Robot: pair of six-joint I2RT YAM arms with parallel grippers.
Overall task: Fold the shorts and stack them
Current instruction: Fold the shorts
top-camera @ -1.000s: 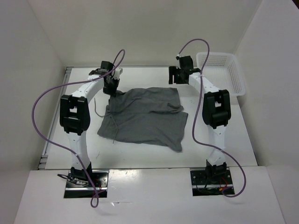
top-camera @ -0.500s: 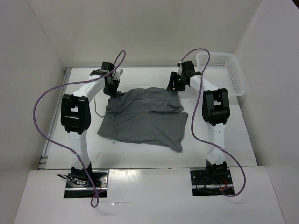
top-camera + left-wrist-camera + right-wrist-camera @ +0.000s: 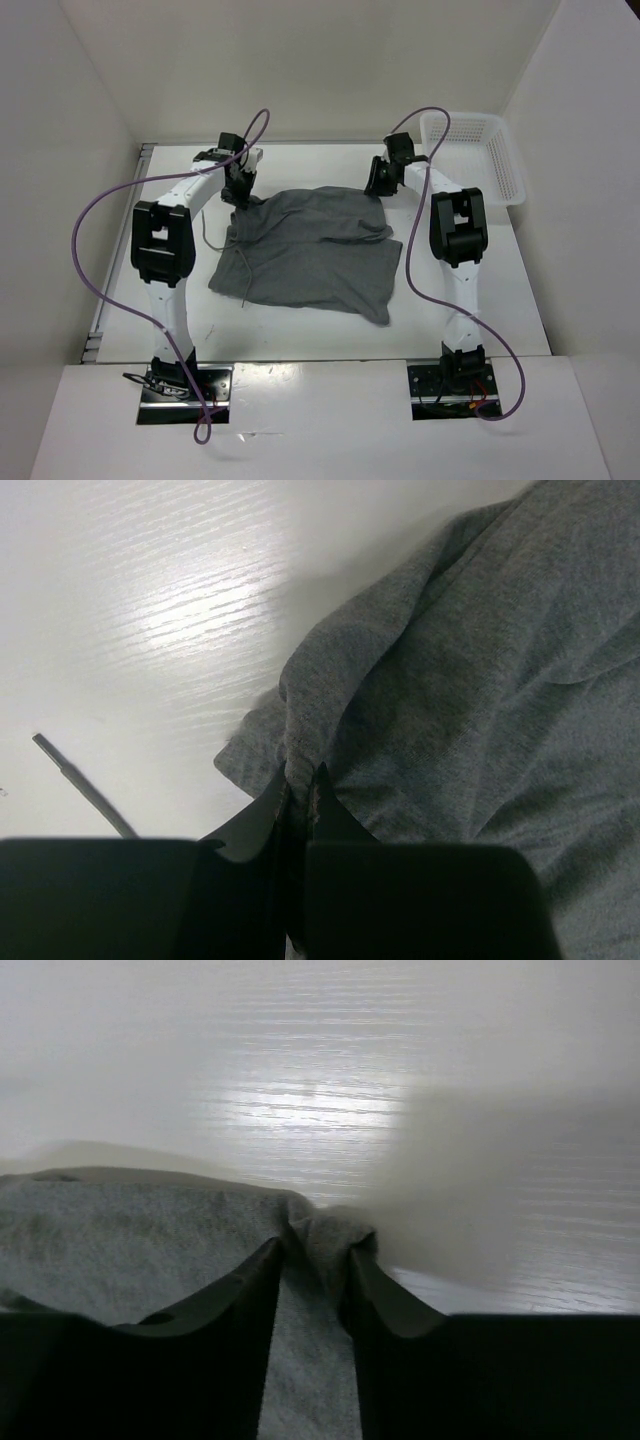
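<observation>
The grey shorts (image 3: 310, 250) lie spread flat on the white table, with a thin drawstring (image 3: 243, 272) trailing over the left half. My left gripper (image 3: 240, 190) is at the far left corner and shut on a fold of the fabric; in the left wrist view the jaws (image 3: 302, 780) pinch the bunched shorts (image 3: 480, 680). My right gripper (image 3: 378, 183) is at the far right corner. In the right wrist view its fingers (image 3: 315, 1245) hold a raised bunch of the shorts (image 3: 120, 1230) between them.
A white plastic mesh basket (image 3: 480, 150) stands at the far right corner of the table. White walls enclose the table on three sides. A thin dark cord end (image 3: 75, 775) lies on the bare table left of the shorts.
My right gripper has come down onto the far right corner of the shorts. The left arm and the shorts have hardly moved.
</observation>
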